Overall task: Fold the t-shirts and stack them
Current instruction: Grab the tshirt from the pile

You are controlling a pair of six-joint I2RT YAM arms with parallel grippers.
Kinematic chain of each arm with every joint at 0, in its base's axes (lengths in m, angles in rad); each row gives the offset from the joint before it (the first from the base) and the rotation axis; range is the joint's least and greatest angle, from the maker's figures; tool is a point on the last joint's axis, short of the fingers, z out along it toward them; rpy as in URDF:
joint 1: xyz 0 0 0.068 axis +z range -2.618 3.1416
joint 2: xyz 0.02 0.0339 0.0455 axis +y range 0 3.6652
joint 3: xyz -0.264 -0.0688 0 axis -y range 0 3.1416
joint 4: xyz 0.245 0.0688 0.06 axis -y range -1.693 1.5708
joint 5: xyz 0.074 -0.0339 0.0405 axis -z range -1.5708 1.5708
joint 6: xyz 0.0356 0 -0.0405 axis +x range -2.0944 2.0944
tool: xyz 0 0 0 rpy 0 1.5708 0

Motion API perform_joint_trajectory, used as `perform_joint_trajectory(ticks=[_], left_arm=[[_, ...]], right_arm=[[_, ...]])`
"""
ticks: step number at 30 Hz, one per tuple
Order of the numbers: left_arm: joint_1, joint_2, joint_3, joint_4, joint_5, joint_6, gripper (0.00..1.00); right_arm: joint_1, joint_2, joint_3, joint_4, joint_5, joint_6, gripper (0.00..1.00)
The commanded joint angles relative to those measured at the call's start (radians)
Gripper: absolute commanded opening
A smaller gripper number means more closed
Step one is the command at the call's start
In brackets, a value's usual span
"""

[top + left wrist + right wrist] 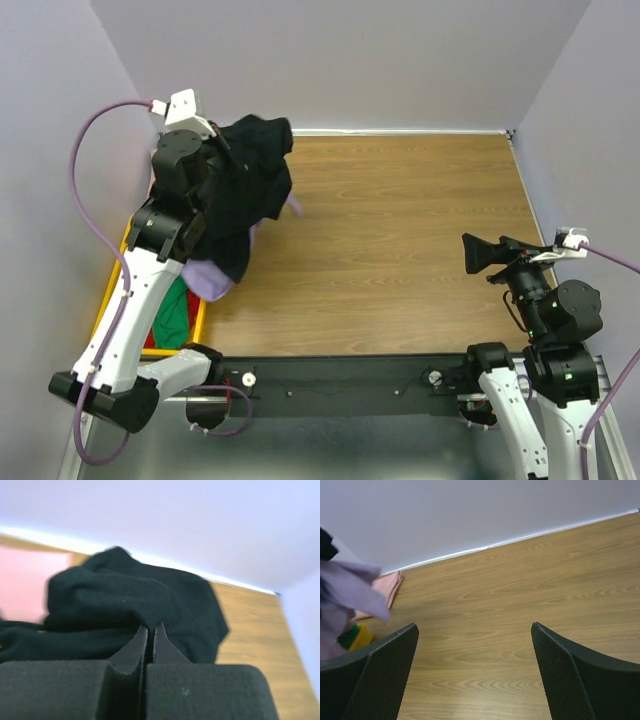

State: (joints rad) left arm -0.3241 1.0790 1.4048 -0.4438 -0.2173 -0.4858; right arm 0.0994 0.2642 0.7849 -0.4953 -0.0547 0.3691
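Note:
The black t-shirt [250, 185] hangs bunched in the air over the table's far left. My left gripper [150, 628] is shut on a fold of this black t-shirt [130, 600]; in the top view the cloth hides its fingers. Beneath it, the lavender t-shirt [212, 277] droops over the crate's edge and shows at the left as lavender cloth [350, 592] in the right wrist view. The pink t-shirt [387, 587] lies folded flat by the back wall. My right gripper [480, 252] is held above bare wood at the right, open [475, 626], nothing between its fingers.
A yellow crate [201, 322] stands on the table's near left corner, with green cloth [175, 312] in it. The wooden table [400, 240] is walled at the back and both sides. A black rail [340, 385] with both arm bases runs along the near edge.

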Motion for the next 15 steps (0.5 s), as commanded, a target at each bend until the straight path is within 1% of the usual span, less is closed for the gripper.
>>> perform_joint_trajectory(ticks=[1,2,3,5,6,7,8,10,11,13,14,15], left_arm=[[-0.033,0.041,0.077,0.001,-0.046,-0.034,0.00],[-0.035,0.033,0.072,-0.031,-0.112,-0.052,0.00],[-0.029,0.006,0.042,-0.059,-0.251,-0.069,0.00],[-0.009,-0.065,-0.025,-0.098,-0.379,-0.083,0.00],[0.009,-0.089,-0.038,-0.105,-0.402,-0.080,0.00],[0.066,-0.109,-0.041,-0.113,-0.424,-0.068,0.00],[0.095,-0.126,-0.032,-0.139,-0.444,-0.038,0.00],[0.160,-0.148,0.043,-0.167,-0.496,0.016,0.00],[0.201,-0.146,0.125,-0.188,-0.540,0.071,0.00],[0.217,-0.133,0.219,-0.214,-0.602,0.117,0.00],[0.217,-0.116,0.264,-0.217,-0.649,0.171,0.00],[0.217,-0.107,0.337,-0.220,-0.665,0.188,0.00]], right_arm=[[0.008,0.021,0.045,-0.014,-0.010,-0.001,1.00],[0.006,0.020,0.048,-0.017,-0.022,-0.001,1.00],[0.008,0.015,0.053,-0.019,-0.025,-0.001,1.00],[0.006,0.006,0.051,-0.026,-0.033,0.002,1.00],[0.006,0.000,0.048,-0.028,-0.034,0.004,1.00],[0.006,-0.006,0.044,-0.029,-0.034,0.005,1.00],[0.008,-0.008,0.039,-0.029,-0.037,0.007,1.00],[0.006,0.004,0.039,-0.031,-0.043,0.005,1.00],[0.008,0.010,0.042,-0.031,-0.050,-0.001,1.00],[0.008,0.029,0.048,-0.029,-0.051,-0.002,1.00],[0.008,0.032,0.053,-0.029,-0.051,-0.007,1.00],[0.008,0.038,0.057,-0.031,-0.050,-0.007,1.00]])
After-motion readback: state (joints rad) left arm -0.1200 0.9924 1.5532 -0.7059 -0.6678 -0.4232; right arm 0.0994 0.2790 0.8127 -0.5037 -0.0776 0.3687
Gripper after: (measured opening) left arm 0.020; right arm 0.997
